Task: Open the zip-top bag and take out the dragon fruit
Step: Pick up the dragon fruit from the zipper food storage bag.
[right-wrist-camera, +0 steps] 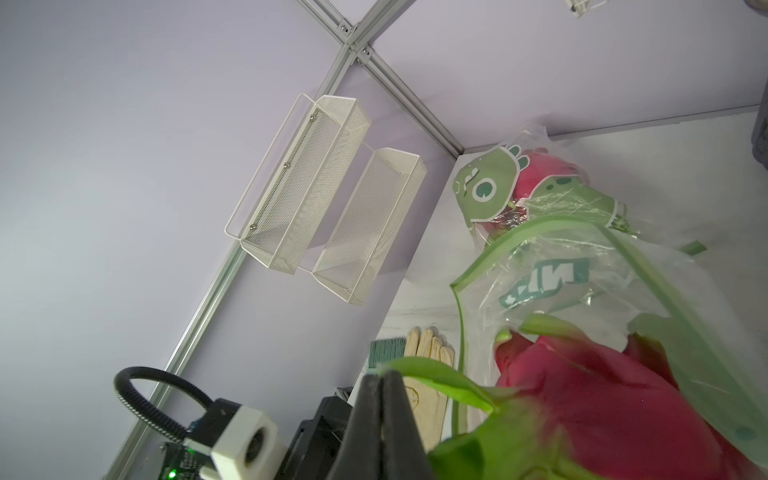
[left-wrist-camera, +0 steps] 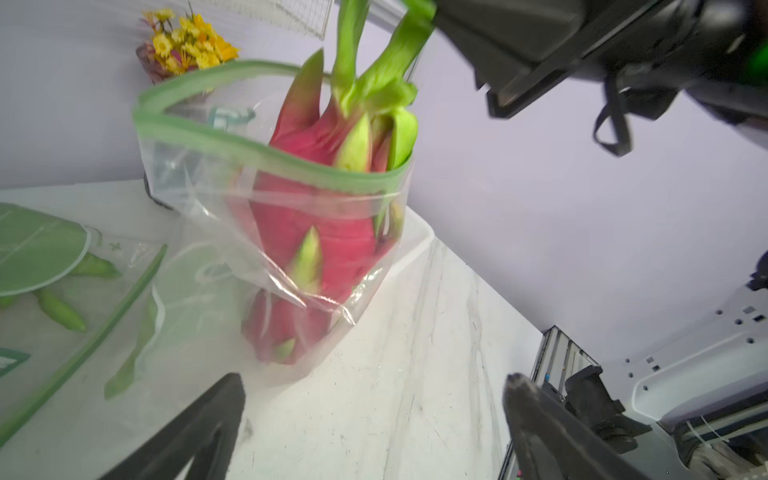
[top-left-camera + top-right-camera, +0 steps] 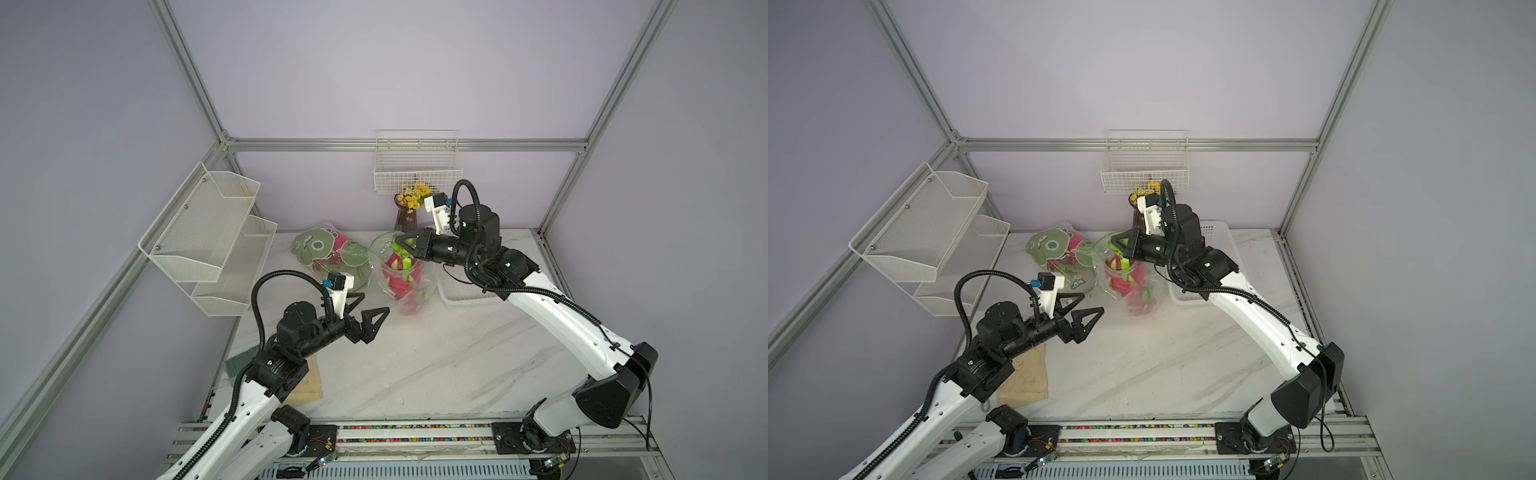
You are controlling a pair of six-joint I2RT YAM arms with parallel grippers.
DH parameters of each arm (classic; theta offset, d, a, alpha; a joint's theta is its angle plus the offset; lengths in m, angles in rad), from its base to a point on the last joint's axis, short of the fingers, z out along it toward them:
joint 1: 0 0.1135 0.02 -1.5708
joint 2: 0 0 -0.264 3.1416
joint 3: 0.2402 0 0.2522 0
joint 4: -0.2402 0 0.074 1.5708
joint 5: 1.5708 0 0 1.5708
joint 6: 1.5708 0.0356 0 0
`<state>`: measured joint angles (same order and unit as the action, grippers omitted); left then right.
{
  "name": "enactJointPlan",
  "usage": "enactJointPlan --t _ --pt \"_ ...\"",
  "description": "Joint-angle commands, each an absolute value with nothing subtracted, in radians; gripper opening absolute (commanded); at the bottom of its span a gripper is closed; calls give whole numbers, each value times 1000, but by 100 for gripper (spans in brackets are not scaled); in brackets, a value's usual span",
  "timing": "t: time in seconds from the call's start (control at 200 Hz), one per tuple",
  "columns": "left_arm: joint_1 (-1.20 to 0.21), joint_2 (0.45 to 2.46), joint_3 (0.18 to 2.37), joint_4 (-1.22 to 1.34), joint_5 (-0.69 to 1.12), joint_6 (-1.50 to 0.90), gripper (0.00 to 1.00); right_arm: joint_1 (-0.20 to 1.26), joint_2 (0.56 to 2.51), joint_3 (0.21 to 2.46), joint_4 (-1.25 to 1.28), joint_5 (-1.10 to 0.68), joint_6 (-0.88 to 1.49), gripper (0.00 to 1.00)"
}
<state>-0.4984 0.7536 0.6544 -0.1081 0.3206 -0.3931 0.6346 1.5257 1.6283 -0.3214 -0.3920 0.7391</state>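
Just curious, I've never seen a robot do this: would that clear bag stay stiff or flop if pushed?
Probably floppy: the bag is thin, creased film, seemingly propped by the dragon fruit inside. Likely light, so it may lift along if the right gripper, shut on the fruit's green spikes, pulls up. Its glossy film may be slippery.

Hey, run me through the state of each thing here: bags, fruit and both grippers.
Zip-top bag: upright, mouth open.
Dragon fruit: standing in it, top poking out.
Right gripper: shut on the fruit's green spikes.
Left gripper: open, empty, short of the bag.
Second zip-top bag: lying flat, fruit inside.
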Motion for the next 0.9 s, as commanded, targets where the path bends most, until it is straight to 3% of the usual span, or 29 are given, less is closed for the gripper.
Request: enactJointPlan --t 0.0,0.155,0.405,0.65,0.895 --pt "-501 781 594 7 186 -383 95 630 1512 1629 -232 -388 753 0" --pt "-497 812 504 186 95 -340 89 629 1506 1623 -241 -387 748 0" --pt "-498 951 561 208 111 -260 90 629 1509 1615 -240 -408 754 0" --pt "-502 1023 564 319 129 -219 97 629 1511 1619 -256 -419 752 0" --pt "-502 1102 588 384 141 -197 95 629 1519 1620 -249 -428 763 0"
